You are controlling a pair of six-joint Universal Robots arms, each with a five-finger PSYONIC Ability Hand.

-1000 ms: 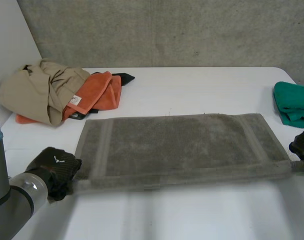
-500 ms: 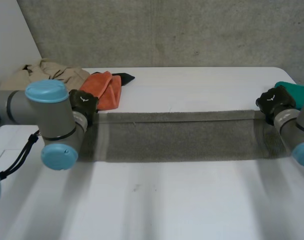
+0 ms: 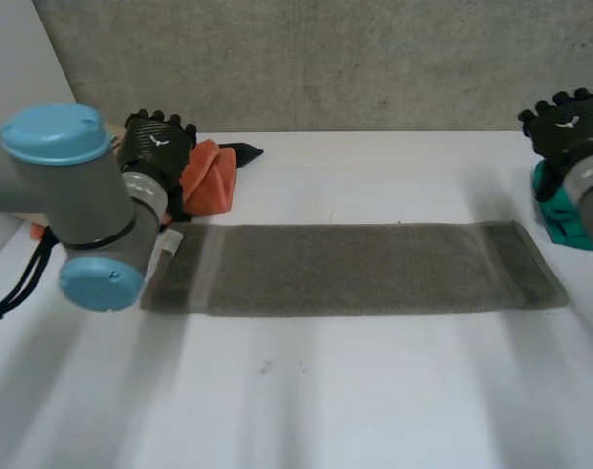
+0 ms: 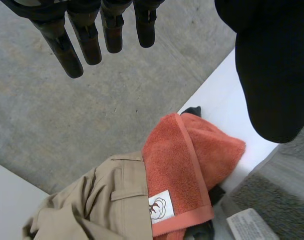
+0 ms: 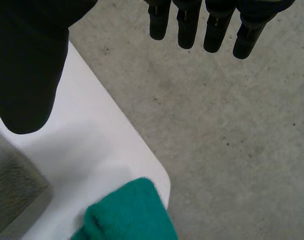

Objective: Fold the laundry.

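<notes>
A grey towel (image 3: 355,268) lies flat across the table as a long folded strip. My left hand (image 3: 156,141) hangs open above the table behind the strip's left end, holding nothing; its fingers (image 4: 74,42) and thumb are spread in the left wrist view, where the towel's corner (image 4: 282,192) and white label (image 4: 252,225) lie below. My right hand (image 3: 567,123) is raised and open behind the strip's right end. In the right wrist view its straight fingers (image 5: 207,30) are empty, and a towel corner (image 5: 11,185) lies under the thumb.
An orange towel (image 3: 210,178) and beige garment (image 4: 101,205) are piled at the back left, with something black (image 3: 239,151) beside them. A green cloth (image 3: 570,210) lies at the right edge, near the table's corner (image 5: 157,172). The white table (image 3: 355,391) runs bare in front.
Both hands carried the towel's near edge back over the far edge, halving it into a strip. They have now let go, opened and lifted up behind its ends.
</notes>
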